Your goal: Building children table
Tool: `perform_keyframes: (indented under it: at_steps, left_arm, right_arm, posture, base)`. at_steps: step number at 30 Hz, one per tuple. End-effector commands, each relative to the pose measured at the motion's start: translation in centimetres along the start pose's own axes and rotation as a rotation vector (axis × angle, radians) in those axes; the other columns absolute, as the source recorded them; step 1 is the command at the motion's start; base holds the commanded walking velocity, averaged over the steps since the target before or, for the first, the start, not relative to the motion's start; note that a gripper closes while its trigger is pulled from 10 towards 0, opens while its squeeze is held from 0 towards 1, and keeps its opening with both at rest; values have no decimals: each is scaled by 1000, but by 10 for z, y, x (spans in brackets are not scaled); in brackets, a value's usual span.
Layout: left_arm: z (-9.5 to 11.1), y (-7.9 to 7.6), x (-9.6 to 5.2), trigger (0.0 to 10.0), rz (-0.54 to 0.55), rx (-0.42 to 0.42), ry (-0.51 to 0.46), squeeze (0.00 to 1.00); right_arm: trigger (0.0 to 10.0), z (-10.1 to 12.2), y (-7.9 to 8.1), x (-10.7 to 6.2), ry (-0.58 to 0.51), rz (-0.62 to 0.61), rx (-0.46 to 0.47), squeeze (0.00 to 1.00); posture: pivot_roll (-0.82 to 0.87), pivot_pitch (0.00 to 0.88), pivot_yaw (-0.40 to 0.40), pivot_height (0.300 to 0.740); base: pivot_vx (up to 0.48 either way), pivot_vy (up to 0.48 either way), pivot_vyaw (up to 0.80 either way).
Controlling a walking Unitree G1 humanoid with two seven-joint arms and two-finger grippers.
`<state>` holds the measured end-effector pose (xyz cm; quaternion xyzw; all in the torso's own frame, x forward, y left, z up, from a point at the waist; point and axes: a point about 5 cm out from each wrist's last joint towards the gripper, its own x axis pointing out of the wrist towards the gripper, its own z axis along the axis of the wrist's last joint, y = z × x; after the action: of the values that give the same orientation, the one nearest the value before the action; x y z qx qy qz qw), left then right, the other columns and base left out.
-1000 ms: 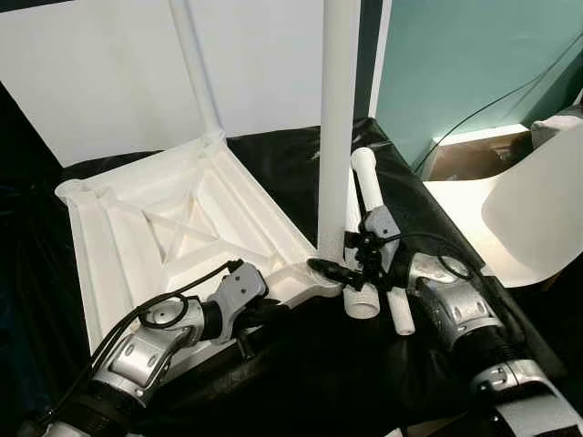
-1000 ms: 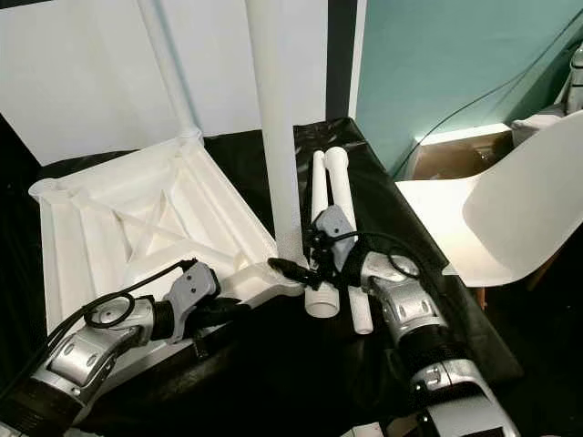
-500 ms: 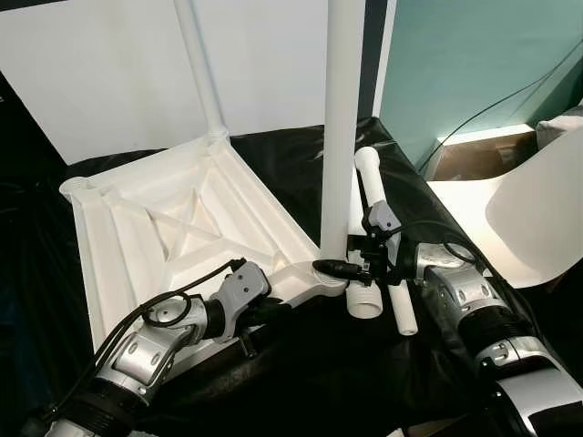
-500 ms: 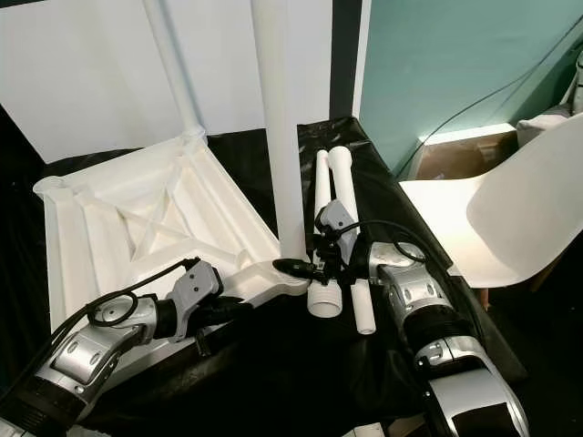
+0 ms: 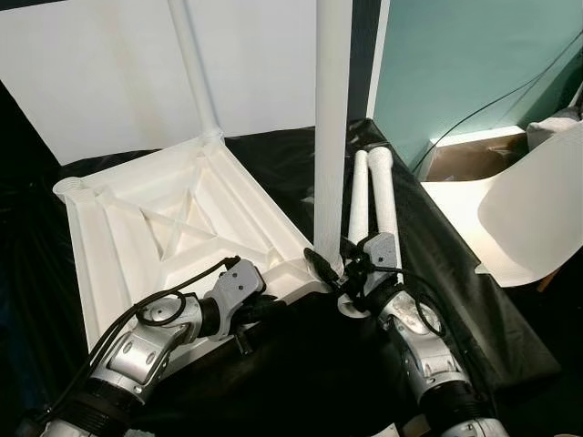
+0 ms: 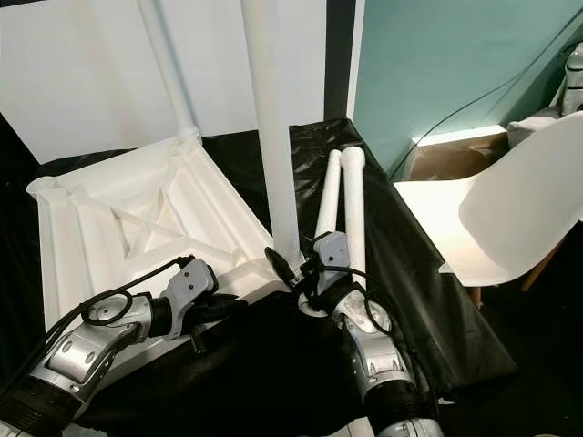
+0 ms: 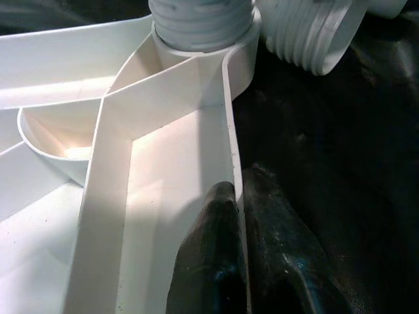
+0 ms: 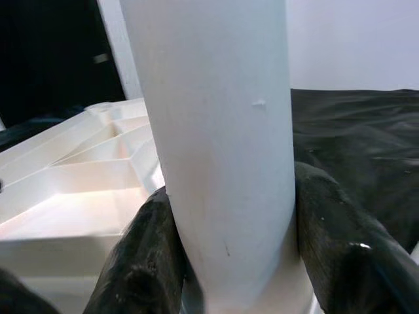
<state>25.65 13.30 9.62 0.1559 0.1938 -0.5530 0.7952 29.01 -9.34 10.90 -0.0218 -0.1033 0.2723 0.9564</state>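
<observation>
Right wrist view: my right claw (image 8: 229, 261) has both black fingers (image 8: 330, 245) clamped round the upright leg (image 5: 330, 137) just above its socket. Left claw (image 7: 239, 261) is pinched shut on the rim of the tabletop (image 5: 164, 228), which lies upside down on the black-covered bench (image 5: 437, 264).

Risks, my read: the leg may be cross-threaded; if I twist off-axis, the thread at the corner socket (image 7: 200, 26) could jam or strip. The left grip is on a thin rib, so torque could slip it and let the top skate.

Tabletop is white plastic, ribbed with an X brace. One leg (image 5: 193, 68) already stands at the 12 o'clock corner, mine at the 4 o'clock corner. Two spare legs (image 5: 373, 205) lie just beside it at 3 o'clock, only one with its threaded end toward me.
</observation>
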Motion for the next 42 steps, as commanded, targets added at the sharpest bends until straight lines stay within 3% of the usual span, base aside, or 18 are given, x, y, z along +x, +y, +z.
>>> perform_keyframes:
  at_steps: [1,4,5,7,8,10,11,15,16,18,22,24,26,29,30,31,32,42]
  left_arm:
    - [-39,-27,6,10000,-151,-130,124,0]
    - [-39,-27,5,10000,-151,-131,124,0]
    - [-39,-28,6,10000,-155,-129,125,0]
    - [-39,-28,6,10000,-156,-129,125,0]
    - [-39,-28,6,10000,-157,-129,124,0]
    - [-38,-28,7,10000,-157,-128,123,0]
    - [-38,-28,7,10000,-158,-127,122,0]
    - [-38,-28,8,10000,-159,-128,122,0]
    - [-39,-29,9,10000,-160,-128,122,0]
    - [-39,-29,9,10000,-161,-129,122,0]
    - [-39,-30,11,10000,-170,-129,122,0]
    - [-39,-30,11,10000,-171,-129,122,0]
    - [-38,-30,12,10000,-174,-125,122,0]
    - [-38,-29,12,10000,-174,-124,122,0]
    - [-38,-29,12,10000,-174,-123,123,0]
    - [-38,-29,11,10000,-175,-122,123,0]
    - [-38,-29,11,10000,-174,-121,124,0]
    - [-38,-29,11,10000,-173,-121,125,0]
  right_arm:
    - [0,19,-28,-3,-87,-213,-30,0]
    - [0,19,-27,-3,-81,-216,-29,0]
    - [10000,18,-19,2,-76,-175,-47,0]
    - [10000,18,-16,3,-77,-163,-53,0]
    - [10000,19,-14,6,-85,-151,-54,463]
    - [10000,21,-13,7,-95,-150,-54,463]
    - [10000,23,-12,8,-105,-140,-56,1000]
    - [10000,24,-12,12,-98,-105,-66,1000]
    - [10000,25,-14,15,-88,-67,-71,0]
    - [10000,26,-15,17,-80,-44,-73,0]
    - [10000,21,-27,21,49,244,-72,0]
    - [10000,21,-29,20,71,290,-68,0]
    - [10000,20,-36,15,145,449,-77,0]
    - [10000,21,-39,13,161,490,-86,0]
    - [9412,22,-42,13,168,514,-95,0]
    - [7059,23,-45,12,181,549,-97,0]
    - [0,25,-48,12,195,579,-102,0]
    - [0,33,-62,13,235,680,-101,0]
  posture:
    - [36,0,25,740]
    - [36,0,25,740]
    - [29,0,29,740]
    - [29,0,29,740]
    - [29,0,29,740]
    - [28,0,30,740]
    - [26,0,30,740]
    - [23,0,30,740]
    - [21,0,30,740]
    - [21,0,30,740]
    - [7,0,35,740]
    - [7,0,35,740]
    - [2,0,37,740]
    - [3,0,37,740]
    - [3,0,37,740]
    - [3,0,37,740]
    - [5,0,36,740]
    - [7,0,35,740]
  base:
    - [0,0,0]
    - [0,0,0]
    - [0,0,0]
    - [0,0,0]
    - [0,0,0]
    - [0,0,0]
    - [0,0,0]
    - [0,0,0]
    - [0,0,0]
    - [0,0,0]
    - [0,0,0]
    - [0,0,0]
    - [0,0,0]
    - [0,0,0]
    - [0,0,0]
    - [0,0,0]
    - [0,0,0]
    - [0,0,0]
